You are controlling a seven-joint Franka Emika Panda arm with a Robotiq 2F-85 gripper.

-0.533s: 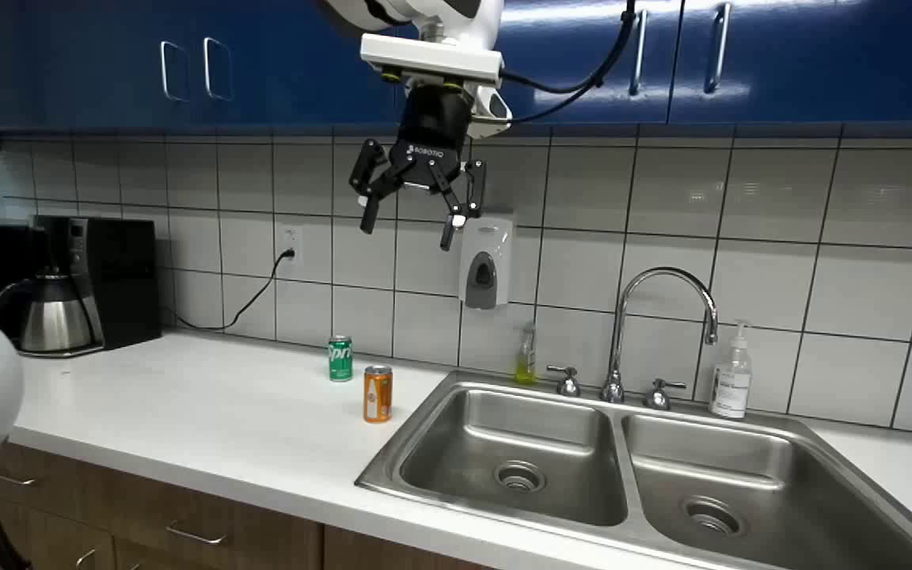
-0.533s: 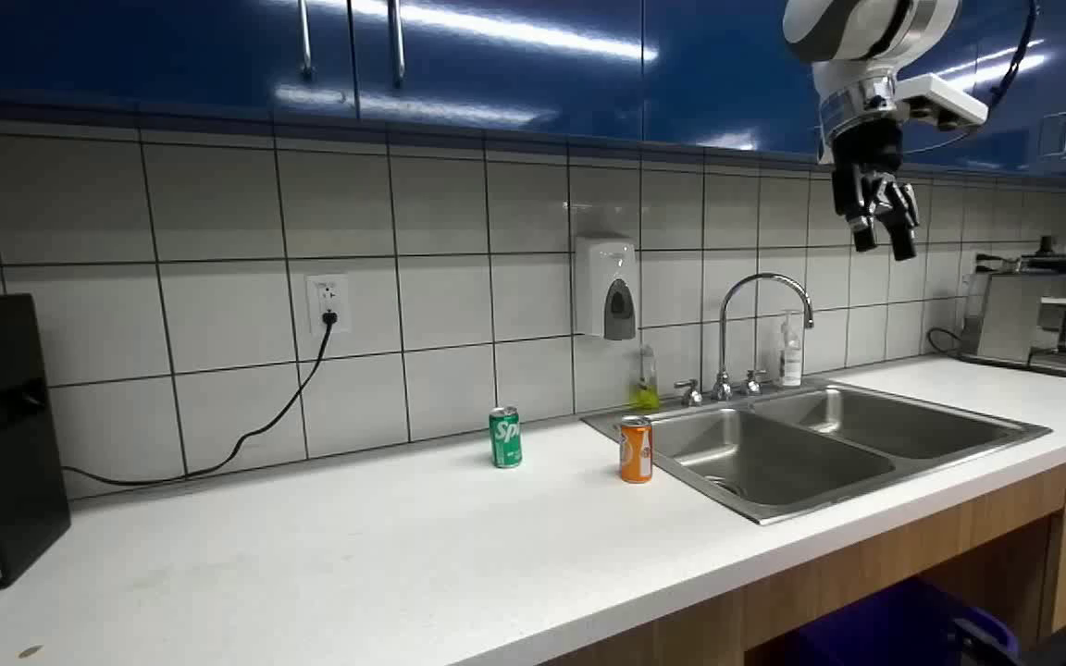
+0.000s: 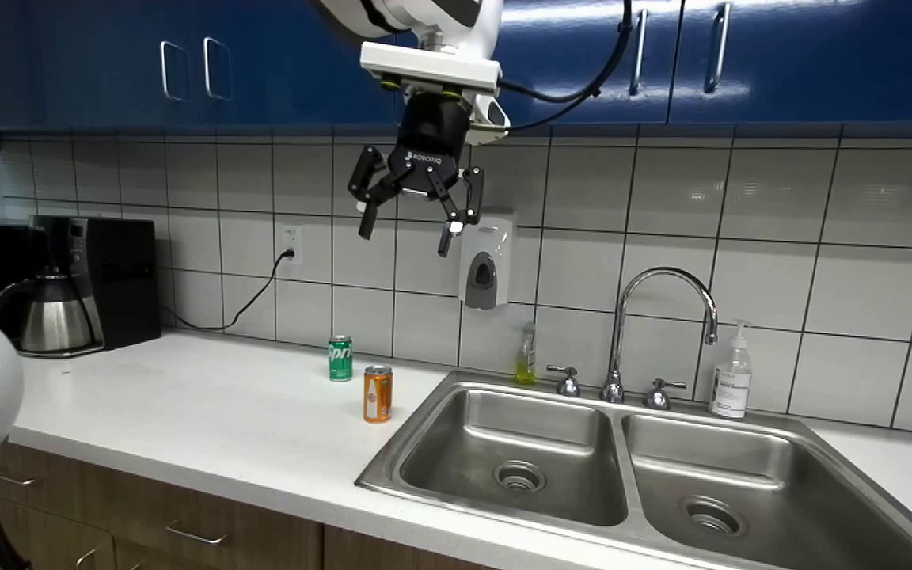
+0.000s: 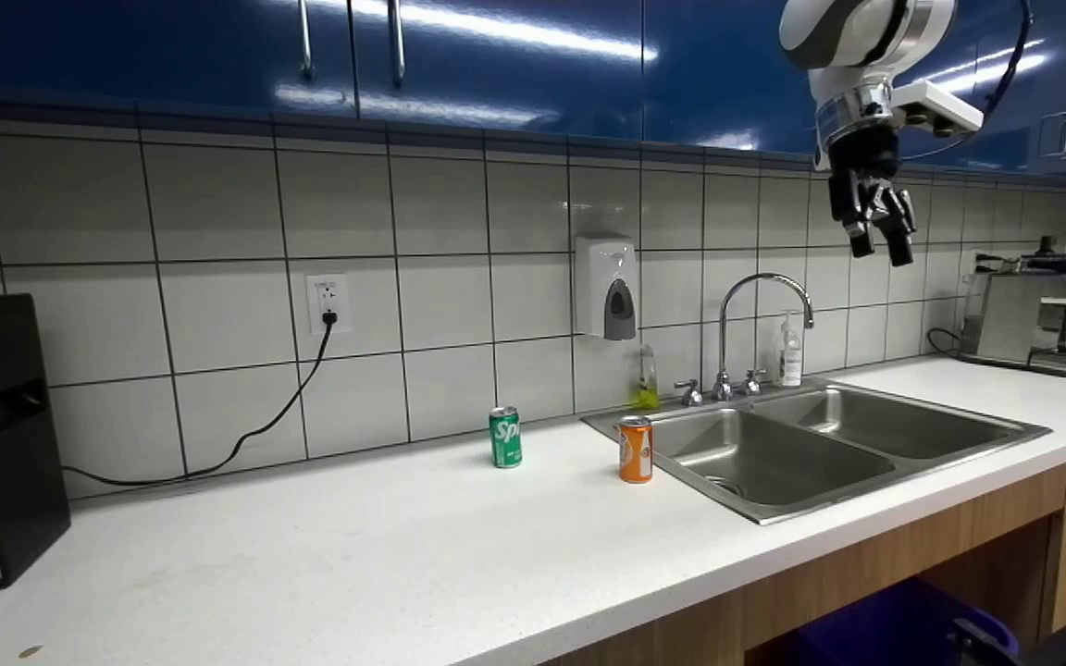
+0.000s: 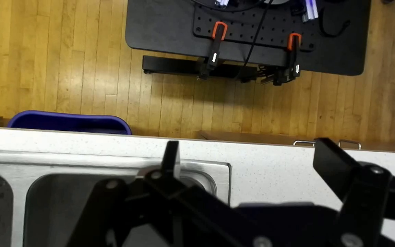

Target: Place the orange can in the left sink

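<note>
The gripper [image 3: 406, 234] is held high above the counter [image 3: 210, 404], its fingers [image 3: 367, 222] spread wide apart, well clear of the orange can [image 3: 378, 393]. The orange can is seen upright on the counter, just beside the left sink [image 3: 456, 471] and near the green can [image 3: 340, 359]. In the wrist view, much of the left sink is blocked by a blurred finger. The right sink [image 3: 773, 487] is cropped at the lower right in an exterior view and is cut off in the wrist view too. The arm [image 3: 460, 28] is cut off overhead in both exterior views. In an exterior view, part of the sink's rim [image 4: 764, 513] is covered by the orange can, the drain [image 4: 725, 484] is half concealed, and a black appliance [image 4: 6, 444] is cropped at the left edge. A purple bin [image 4: 903, 620] is partly hidden beneath the counter. A clear bottle [image 3: 526, 364] of yellow-green liquid can barely be made out against the tiles [image 3: 424, 324]. "ROBOTIQ" can be read on the gripper. Only parts of the green can's white lettering can be picked out: "pr" and "Sp". The print on the orange can is too small to be read, as is that on the pump bottle [image 3: 731, 388] and on the wall dispenser [image 3: 492, 245].
</note>
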